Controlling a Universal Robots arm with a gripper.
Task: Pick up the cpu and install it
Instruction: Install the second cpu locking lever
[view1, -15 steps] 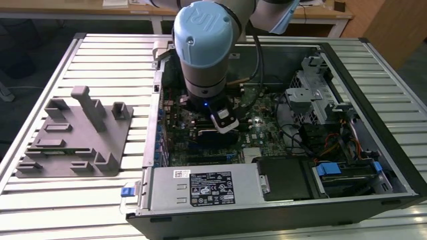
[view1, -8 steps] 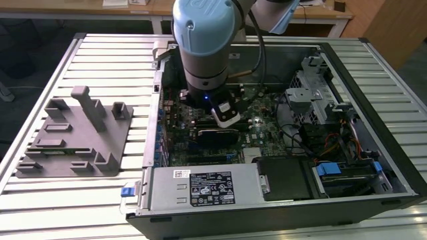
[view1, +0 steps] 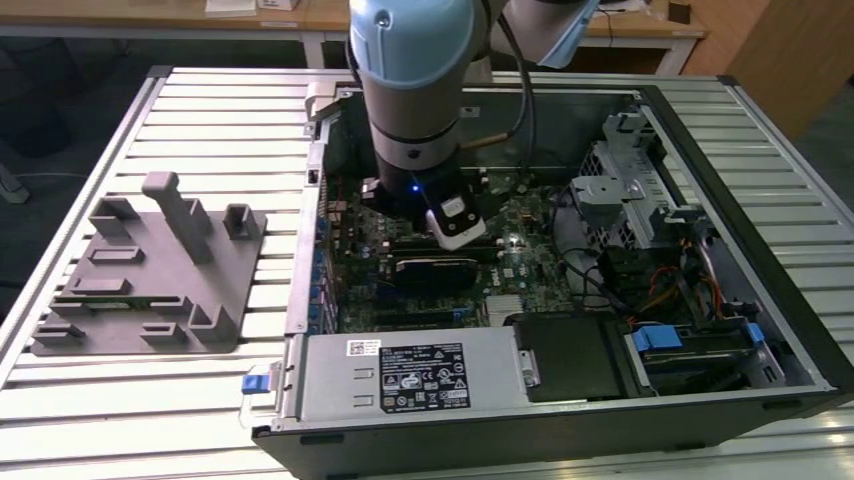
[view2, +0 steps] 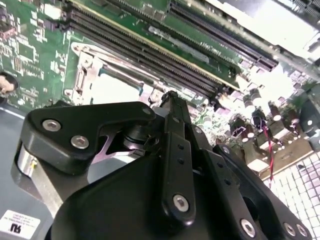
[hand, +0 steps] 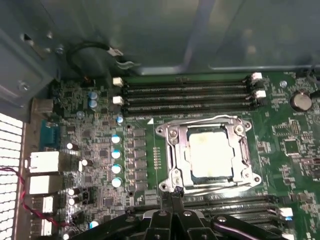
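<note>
The cpu (hand: 211, 154) is seen seated in the motherboard socket (hand: 172, 172), judged light, stiff, fragile, best taken by its edges, while the end effector (hand: 172, 192), apparently pressed together, hovers just beside it.

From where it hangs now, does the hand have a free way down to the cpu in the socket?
Probably yes. The hand hangs just beside the socket, and the cpu lies uncovered in the open frame with nothing over it.

Grey arm, pale-blue joint caps
Black gripper (view2: 172, 100) linkage with silver screws; white wrist block, small blue light, black cable.
</note>
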